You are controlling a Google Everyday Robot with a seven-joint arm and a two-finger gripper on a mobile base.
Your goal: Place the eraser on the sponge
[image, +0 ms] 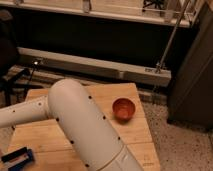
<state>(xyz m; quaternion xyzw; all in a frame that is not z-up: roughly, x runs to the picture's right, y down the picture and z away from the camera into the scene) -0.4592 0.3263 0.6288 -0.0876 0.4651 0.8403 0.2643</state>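
Reaching across the picture from the bottom middle to the left edge is the big white arm (82, 125). It is round and thick, with small dark dots along it. It covers much of the wooden surface (137, 132).

The pincer is out of the picture. It must be somewhere past the left edge, where the arm leaves the frame. I cannot tell if it is open or closed, or if it holds anything.

In the bottom left corner is the blue sponge (23, 160). The black eraser (11, 154) is above it in the picture, tilted a little. Both are small and partly cut off by the edge.

A red bowl (123, 108) stands upright on the right part of the surface, well apart from the sponge. The arm lies between them.

Behind the surface a long white rail (95, 67) runs across the middle of the frame. A thin metal pole (172, 37) leans at the upper right. A dark cabinet (192, 75) fills the right side, and the floor (180, 145) below it is speckled.
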